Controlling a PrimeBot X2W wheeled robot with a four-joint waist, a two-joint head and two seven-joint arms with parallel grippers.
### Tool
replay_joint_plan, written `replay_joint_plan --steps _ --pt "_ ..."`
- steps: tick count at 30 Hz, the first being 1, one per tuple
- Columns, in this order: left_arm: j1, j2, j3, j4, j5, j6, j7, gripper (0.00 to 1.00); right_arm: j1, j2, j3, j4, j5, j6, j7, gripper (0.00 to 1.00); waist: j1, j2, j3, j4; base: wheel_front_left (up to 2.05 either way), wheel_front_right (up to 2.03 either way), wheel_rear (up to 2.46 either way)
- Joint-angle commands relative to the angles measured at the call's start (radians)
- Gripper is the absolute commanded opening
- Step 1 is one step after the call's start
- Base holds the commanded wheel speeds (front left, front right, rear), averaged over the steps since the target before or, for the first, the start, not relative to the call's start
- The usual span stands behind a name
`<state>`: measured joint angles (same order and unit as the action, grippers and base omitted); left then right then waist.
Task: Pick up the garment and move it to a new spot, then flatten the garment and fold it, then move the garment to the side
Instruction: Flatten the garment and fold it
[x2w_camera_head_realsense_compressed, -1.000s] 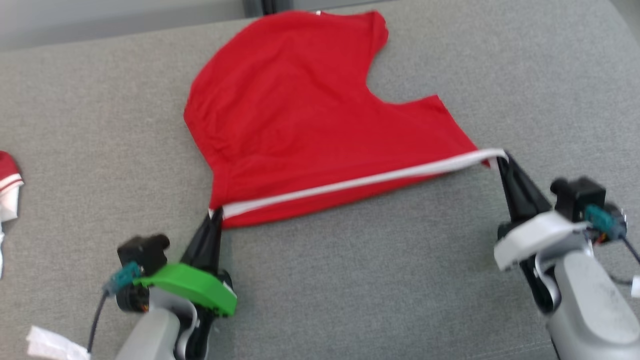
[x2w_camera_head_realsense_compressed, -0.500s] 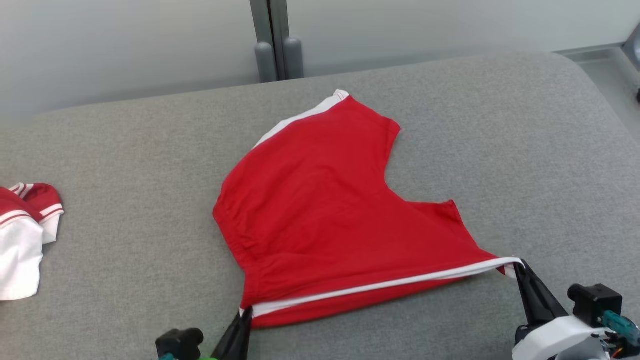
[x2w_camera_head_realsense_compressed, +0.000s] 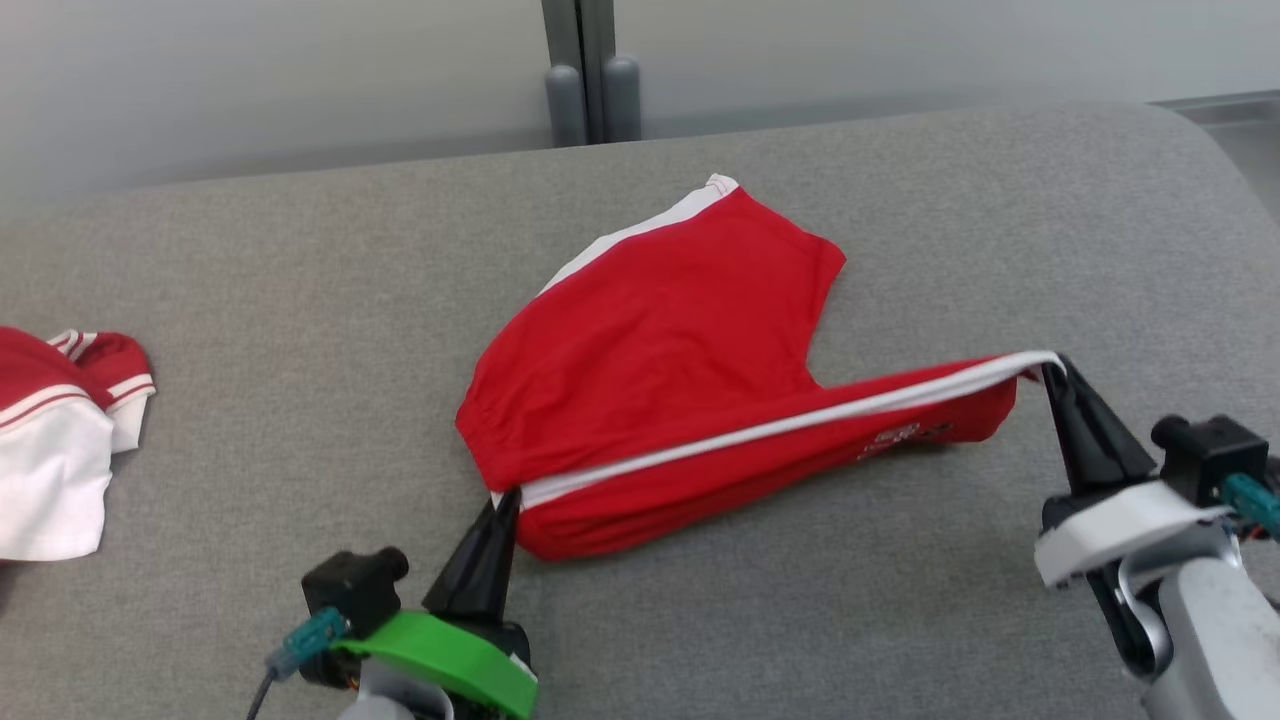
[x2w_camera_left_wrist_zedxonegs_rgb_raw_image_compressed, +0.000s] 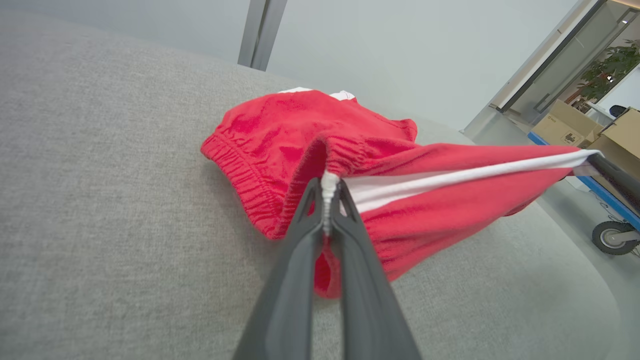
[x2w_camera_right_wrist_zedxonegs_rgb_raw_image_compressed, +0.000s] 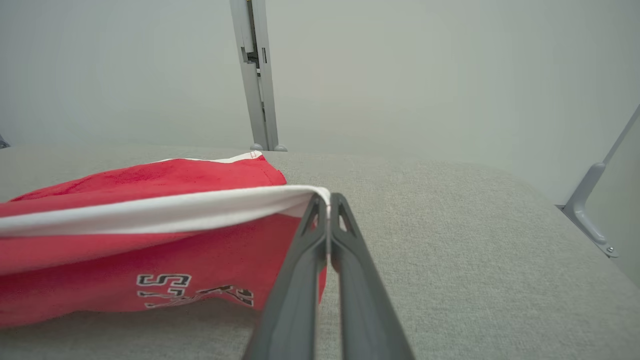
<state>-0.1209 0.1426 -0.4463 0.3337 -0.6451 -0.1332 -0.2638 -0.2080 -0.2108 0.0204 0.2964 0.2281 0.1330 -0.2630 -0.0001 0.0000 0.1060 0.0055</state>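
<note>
The likeliest failure, as I judge it, is a slip. Each gripper has only a thin pinch of edge, and the white side stripe (x2w_camera_head_realsense_compressed: 780, 425) is drawn taut between them, so any further spreading of the arms could pull the cloth out of one grip and drop that end. A skewed fold is the second risk, since the right end is held higher than the left and the loose red layer sagging under the stripe could bunch beneath it when laid down. The red cloth shorts (x2w_camera_head_realsense_compressed: 680, 340) lie near the middle of the grey fabric-covered worktop (x2w_camera_head_realsense_compressed: 250, 300), mostly resting on it, with the striped side lifted towards the robot. The left gripper (x2w_camera_head_realsense_compressed: 505, 497) is closed tight on the stripe's end at the gathered elastic waistband (x2w_camera_left_wrist_zedxonegs_rgb_raw_image_compressed: 240, 170), the shorts spreading away and to the right of its tips. The right gripper (x2w_camera_head_realsense_compressed: 1050, 365) is likewise clamped on the stripe's other end at the leg hem, the cloth running off to its left. A second red-and-white garment (x2w_camera_head_realsense_compressed: 50, 440) lies well apart at the worktop's left edge.
</note>
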Motion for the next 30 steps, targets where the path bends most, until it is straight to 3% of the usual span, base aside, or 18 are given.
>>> replay_joint_plan --steps 1,8,14,26,27,28,29,30 --pt "-0.06 0.013 0.009 -0.019 -0.013 0.005 -0.001 0.0 -0.098 -0.022 0.011 0.029 -0.025 -0.004 -0.002 0.0 0.0001 0.0 0.083 0.058 0.0 0.0 0.0" --pt "-0.212 0.006 0.001 -0.031 -0.046 0.004 -0.001 0.0 -0.418 -0.048 0.111 0.148 -0.112 -0.003 0.041 0.0 0.0001 0.0 0.209 0.126 0.0 0.0 0.0" --pt "-0.331 -0.009 0.012 0.002 -0.055 0.004 -0.001 0.0 -0.67 -0.021 0.162 0.323 -0.2 -0.003 0.068 0.0 0.0001 0.0 0.309 0.176 0.0 0.0 0.0" --pt "-0.419 -0.032 0.025 0.045 -0.075 0.004 -0.001 0.0 -0.875 0.035 0.105 0.547 -0.352 -0.003 0.015 0.0 0.0001 0.0 0.394 0.194 0.0 0.0 0.0" --pt "-0.417 -0.035 0.033 0.046 -0.076 0.004 -0.001 0.1 -0.88 0.042 0.09 0.552 -0.36 -0.003 0.011 0.44 0.0001 0.0 0.395 0.192 0.0 0.0 0.0" --pt "-0.413 -0.04 0.039 0.047 -0.073 0.004 -0.001 0.47 -0.884 0.053 0.079 0.562 -0.37 -0.003 0.007 1.0 0.0001 0.0 0.397 0.19 0.0 0.0 0.0" --pt "-0.407 -0.043 0.043 0.049 -0.071 0.004 -0.001 1.0 -0.884 0.06 0.07 0.568 -0.377 -0.003 0.004 1.0 0.0001 0.0 0.396 0.189 0.0 0.0 0.0" --pt "-0.399 -0.045 0.046 0.051 -0.071 0.004 -0.001 1.0 -0.882 0.063 0.061 0.574 -0.384 -0.003 0.002 1.0 0.0001 0.0 0.395 0.188 0.0 0.0 0.0"
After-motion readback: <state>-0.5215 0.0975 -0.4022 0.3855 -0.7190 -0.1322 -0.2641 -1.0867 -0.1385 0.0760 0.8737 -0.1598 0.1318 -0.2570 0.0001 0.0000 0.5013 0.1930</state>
